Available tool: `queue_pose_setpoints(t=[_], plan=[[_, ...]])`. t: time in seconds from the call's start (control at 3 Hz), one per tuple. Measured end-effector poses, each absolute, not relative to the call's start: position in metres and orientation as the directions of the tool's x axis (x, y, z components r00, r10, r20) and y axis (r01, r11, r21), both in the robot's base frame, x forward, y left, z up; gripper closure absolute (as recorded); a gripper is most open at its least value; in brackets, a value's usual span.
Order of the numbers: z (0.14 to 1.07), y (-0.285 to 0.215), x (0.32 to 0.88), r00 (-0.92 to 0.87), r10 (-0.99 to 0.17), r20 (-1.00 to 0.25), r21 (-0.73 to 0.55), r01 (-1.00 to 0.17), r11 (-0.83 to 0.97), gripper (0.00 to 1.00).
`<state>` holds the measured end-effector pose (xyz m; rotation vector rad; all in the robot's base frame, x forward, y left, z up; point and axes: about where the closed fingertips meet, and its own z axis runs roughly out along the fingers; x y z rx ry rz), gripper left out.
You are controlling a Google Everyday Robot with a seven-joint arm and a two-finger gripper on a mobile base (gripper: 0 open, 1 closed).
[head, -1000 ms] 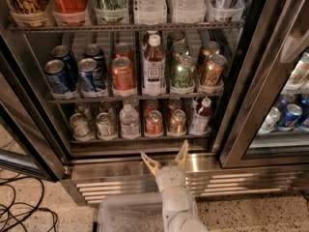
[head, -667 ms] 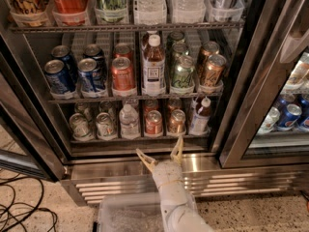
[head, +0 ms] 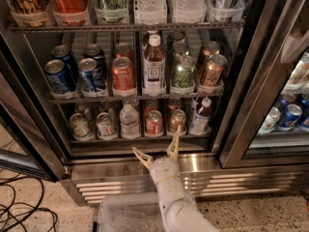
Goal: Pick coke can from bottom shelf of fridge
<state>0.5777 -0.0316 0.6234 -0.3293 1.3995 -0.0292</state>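
Gripper spread wide below bottom shelf, coke can untouched, cans behind half hidden

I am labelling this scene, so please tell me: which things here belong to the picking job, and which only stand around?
Job:
small red aluminium coke can; dark wire bottom shelf; stainless-steel fridge; open gripper, at the sill below that can.

Standing around:
copper-orange can; green-and-silver cans; clear water bottle; blue cans; black floor cables.
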Motion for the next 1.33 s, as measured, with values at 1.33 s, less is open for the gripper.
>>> queue_pose_setpoints(t=[1.33], plan=[[0.612,-0.010,0.593,0.220,-0.177,-0.959,-0.226,-0.223,0.948,0.13]])
